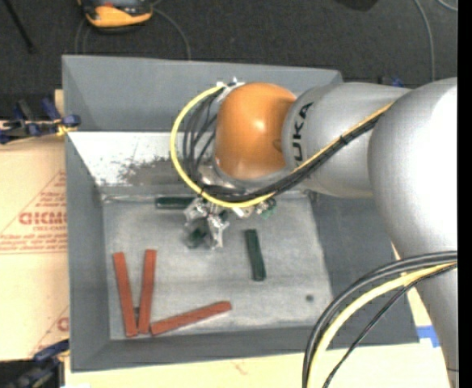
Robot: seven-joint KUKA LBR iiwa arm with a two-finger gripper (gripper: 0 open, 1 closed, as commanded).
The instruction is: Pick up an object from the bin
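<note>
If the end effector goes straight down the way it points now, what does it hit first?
Most likely the small dark green piece right under the end effector, near the middle of the bin floor. Depth is hard to judge, so it may already touch it.

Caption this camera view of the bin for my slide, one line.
Gripper low in the grey bin, left of a dark green bar; three red-brown sticks lie toward the lower-left corner.

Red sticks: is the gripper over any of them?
No, the three red sticks lie at the bin's lower left, apart from the gripper near its middle.
</note>
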